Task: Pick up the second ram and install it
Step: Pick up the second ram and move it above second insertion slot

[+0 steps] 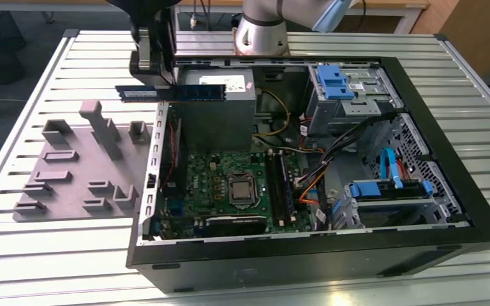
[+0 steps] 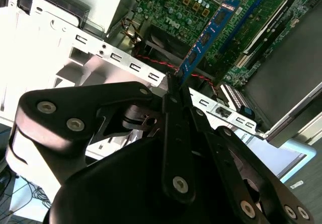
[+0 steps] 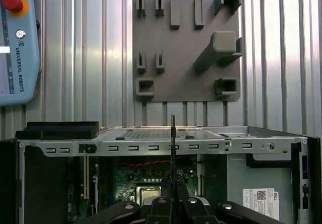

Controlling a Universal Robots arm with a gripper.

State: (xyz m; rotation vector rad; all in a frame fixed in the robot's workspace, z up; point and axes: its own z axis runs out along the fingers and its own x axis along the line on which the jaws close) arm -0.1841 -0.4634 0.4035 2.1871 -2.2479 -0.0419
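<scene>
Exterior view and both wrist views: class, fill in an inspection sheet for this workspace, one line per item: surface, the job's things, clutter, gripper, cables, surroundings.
Surface: slatted metal table carrying an open computer case.
Job's things: second ram, a blue stick held level over the case wall at the exterior view's left, beside the power supply; not yet in a slot on the motherboard.
Clutter: grey fixture plate beside the case.
Gripper: gripper shut on the second ram near its middle.
Cables: wire bundle and blue cable inside the case.
Surroundings: teach pendant on the table; arm base behind the case.
</scene>
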